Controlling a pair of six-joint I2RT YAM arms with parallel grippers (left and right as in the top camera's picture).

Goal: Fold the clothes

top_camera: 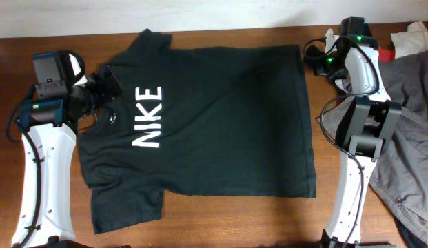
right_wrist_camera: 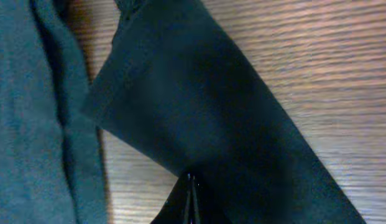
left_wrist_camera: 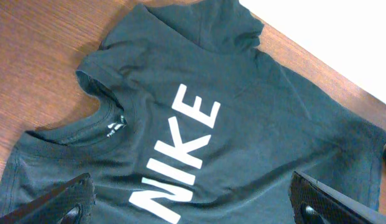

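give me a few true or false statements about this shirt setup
1. The shirt lies spread out on the table, print side up. True.
2. The lettering reads ADIDAS. False: it reads NIKE.
3. The left gripper is open above the collar end. True.
4. A grey garment lies beside the left arm. False: it lies by the right arm.
5. The shirt is folded in half. False: it lies flat, both sleeves out.

The shirt (top_camera: pixel 220 117) is a very dark blackish green with white NIKE lettering (top_camera: pixel 147 125). The table (top_camera: pixel 200 220) is brown and wood-grained. The garment (top_camera: pixel 406 138) beside it is grey.
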